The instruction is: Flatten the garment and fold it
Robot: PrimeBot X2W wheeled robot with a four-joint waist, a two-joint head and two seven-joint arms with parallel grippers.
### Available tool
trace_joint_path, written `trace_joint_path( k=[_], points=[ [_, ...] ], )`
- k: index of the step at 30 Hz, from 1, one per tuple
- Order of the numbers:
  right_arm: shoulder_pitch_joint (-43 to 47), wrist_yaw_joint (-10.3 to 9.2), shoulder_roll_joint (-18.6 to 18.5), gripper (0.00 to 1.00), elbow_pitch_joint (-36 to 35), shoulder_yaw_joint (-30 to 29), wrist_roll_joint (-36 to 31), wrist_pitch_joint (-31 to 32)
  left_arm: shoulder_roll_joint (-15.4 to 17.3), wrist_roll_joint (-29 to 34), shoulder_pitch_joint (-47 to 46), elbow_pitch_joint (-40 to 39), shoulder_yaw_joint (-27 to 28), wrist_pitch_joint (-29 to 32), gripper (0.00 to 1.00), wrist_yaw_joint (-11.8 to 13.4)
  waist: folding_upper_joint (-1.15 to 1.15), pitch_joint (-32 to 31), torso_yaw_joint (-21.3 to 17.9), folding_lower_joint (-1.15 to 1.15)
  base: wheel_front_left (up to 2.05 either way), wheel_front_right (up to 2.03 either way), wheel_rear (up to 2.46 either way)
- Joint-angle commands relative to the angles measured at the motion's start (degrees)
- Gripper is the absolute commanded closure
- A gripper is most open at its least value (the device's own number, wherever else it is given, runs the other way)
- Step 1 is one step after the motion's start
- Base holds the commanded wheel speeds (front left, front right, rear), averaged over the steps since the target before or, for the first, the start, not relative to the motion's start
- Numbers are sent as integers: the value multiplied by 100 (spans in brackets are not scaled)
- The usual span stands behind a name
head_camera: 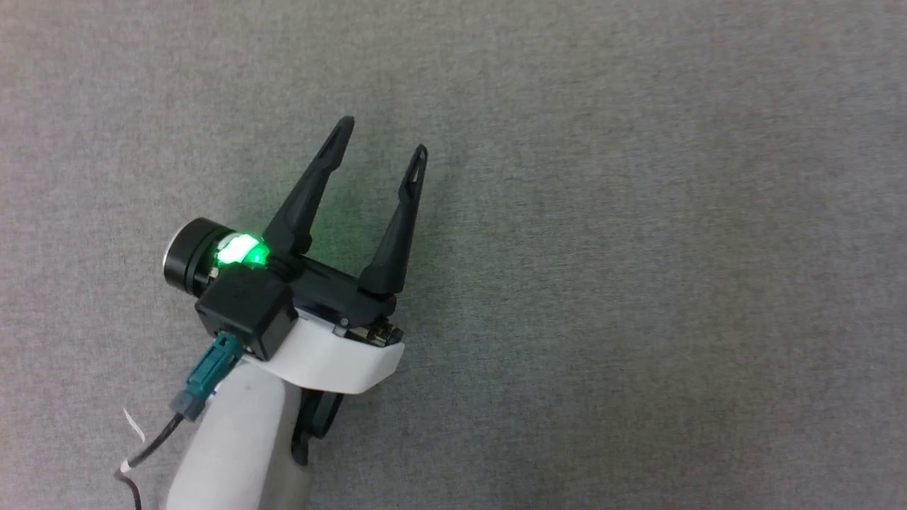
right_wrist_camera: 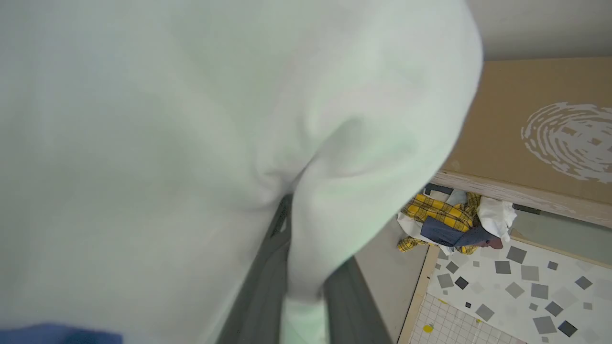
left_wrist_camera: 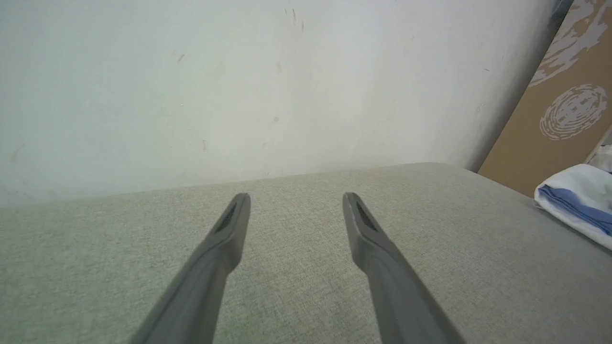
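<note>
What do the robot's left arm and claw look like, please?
The left claw has two long, tapered black fingers with slotted tips on a black body with a glowing green light. A white shell covers the forearm, and a teal connector feeds a black cable.

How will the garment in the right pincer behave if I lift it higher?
Likely floppy: the garment bunches and sags in soft folds around the right pincer. Probably light: the cloth looks thin and soft. It may slip, as only a narrow fold sits between the fingers.
</note>
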Motion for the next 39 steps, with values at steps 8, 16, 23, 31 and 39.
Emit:
trace_joint_path(
  k=[8,16,23,31,39],
  points=[
    [-68,-14,390,100,364,-721,-574,-201,51,69,-108,43,-22,-27,0,-36,0,112,104,-1,0,0,0],
    [-155,-14,853,0,151,-1002,-798,-360,-51,-41,150,297,79,-27,0,-36,0,-693,57,-1,0,0,0],
    [-389,-14,1041,0,-388,-689,-532,-539,-162,-196,741,465,433,-27,0,-36,0,-1844,11,-1,0,0,0],
    [-653,-14,1783,0,-1458,-244,-171,-898,-240,-148,1292,524,1097,-27,0,1,0,-2669,90,-1,0,0,0],
    [-215,-14,3080,0,-2181,-502,-151,-1542,-313,-80,1681,665,1451,-27,0,115,0,-3096,250,-1,0,0,0]
  ],
)
